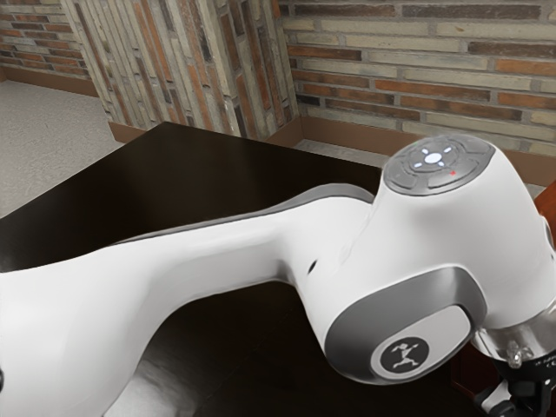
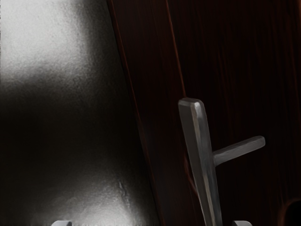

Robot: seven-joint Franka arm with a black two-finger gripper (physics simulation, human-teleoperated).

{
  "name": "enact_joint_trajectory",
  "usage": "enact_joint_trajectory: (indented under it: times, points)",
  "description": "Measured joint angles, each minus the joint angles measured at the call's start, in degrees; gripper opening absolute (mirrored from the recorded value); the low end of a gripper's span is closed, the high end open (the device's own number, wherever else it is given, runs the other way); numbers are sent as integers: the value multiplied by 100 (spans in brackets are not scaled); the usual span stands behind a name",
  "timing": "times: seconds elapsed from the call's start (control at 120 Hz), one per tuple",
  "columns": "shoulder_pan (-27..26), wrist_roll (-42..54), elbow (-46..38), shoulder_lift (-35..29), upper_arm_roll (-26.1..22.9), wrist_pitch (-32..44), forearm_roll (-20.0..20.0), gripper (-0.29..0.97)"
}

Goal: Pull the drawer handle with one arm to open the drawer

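The drawer handle (image 2: 200, 160) is a grey metal bar standing off the dark wood drawer front (image 2: 235, 61) on a short post (image 2: 237, 149). My gripper (image 2: 150, 223) is open. Its two fingertips (image 2: 61, 222) peek in far apart, and the bar runs down between them, much closer to one tip than the other. Neither tip touches the bar. In the exterior view my white arm (image 1: 261, 269) reaches toward the right, and the hand's black base (image 1: 521, 395) sits at the lower right corner.
A dark glossy tabletop (image 1: 200, 165) lies under the arm. A sliver of reddish-brown cabinet (image 1: 547, 208) shows at the exterior view's right edge. Brick walls (image 1: 417, 69) stand behind. Beside the drawer front is a shiny dark surface (image 2: 56, 117).
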Motion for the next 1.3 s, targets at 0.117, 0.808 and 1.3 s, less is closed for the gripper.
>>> enact_joint_trajectory:
  times: [0.117,0.808,1.3]
  points:
    - [1,43,-37,19,-1,38,-63,40]
    - [-44,224,-498,-293,6,168,-353,37]
    - [-114,126,-1001,-698,8,293,-413,36]
